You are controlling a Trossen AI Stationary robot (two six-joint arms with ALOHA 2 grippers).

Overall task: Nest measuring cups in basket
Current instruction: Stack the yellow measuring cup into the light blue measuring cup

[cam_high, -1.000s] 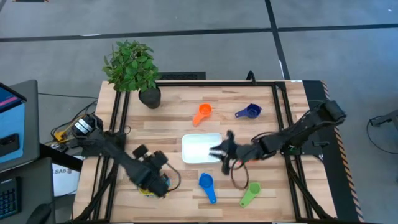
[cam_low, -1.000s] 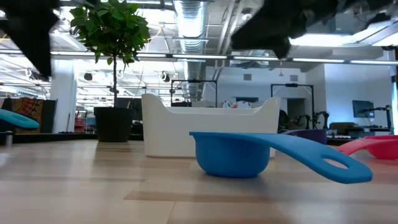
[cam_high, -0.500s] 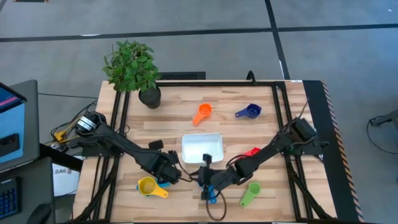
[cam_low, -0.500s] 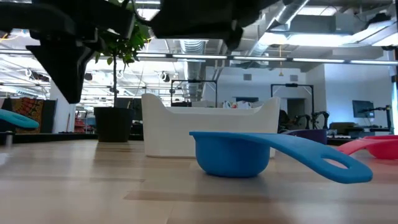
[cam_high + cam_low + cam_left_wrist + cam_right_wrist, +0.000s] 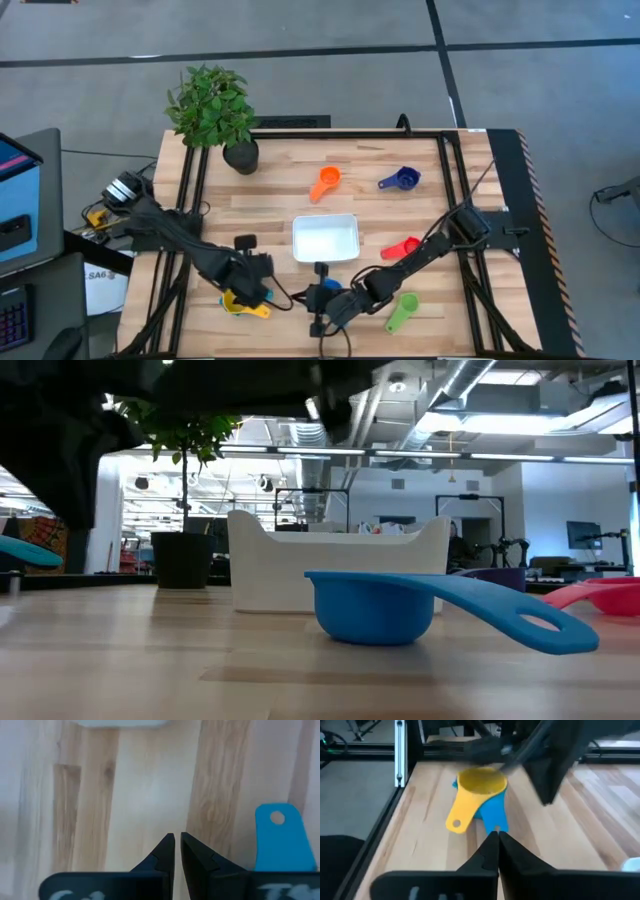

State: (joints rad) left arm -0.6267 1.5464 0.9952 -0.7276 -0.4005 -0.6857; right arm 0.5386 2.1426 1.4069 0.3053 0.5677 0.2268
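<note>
The white basket [image 5: 325,238] stands mid-table. Near the front edge a yellow measuring cup [image 5: 481,784] sits on a light blue one [image 5: 492,815], whose handle [image 5: 278,837] points toward the table's right. My left gripper [image 5: 262,284] hangs shut just beyond this pair, fingers [image 5: 176,851] slanting down over bare wood. My right gripper [image 5: 310,300] is shut too, low, pointing toward the table's left at the pair [image 5: 495,839]. A blue cup [image 5: 380,605] rests on its bowl under the right arm. Orange [image 5: 325,182], dark blue [image 5: 400,180], red [image 5: 403,247] and green [image 5: 400,311] cups lie apart.
A potted plant [image 5: 212,110] stands at the table's far left corner. Black frame rails [image 5: 190,200] run along both sides of the table. The blue cup lies between the basket and the front edge [image 5: 145,795].
My right gripper has swung from beside the basket toward the table's near edge and left, sinking over the blue cup. My left gripper has barely shifted by the yellow cup, which now shows more, and has turned at the wrist. The blue cup has not moved.
</note>
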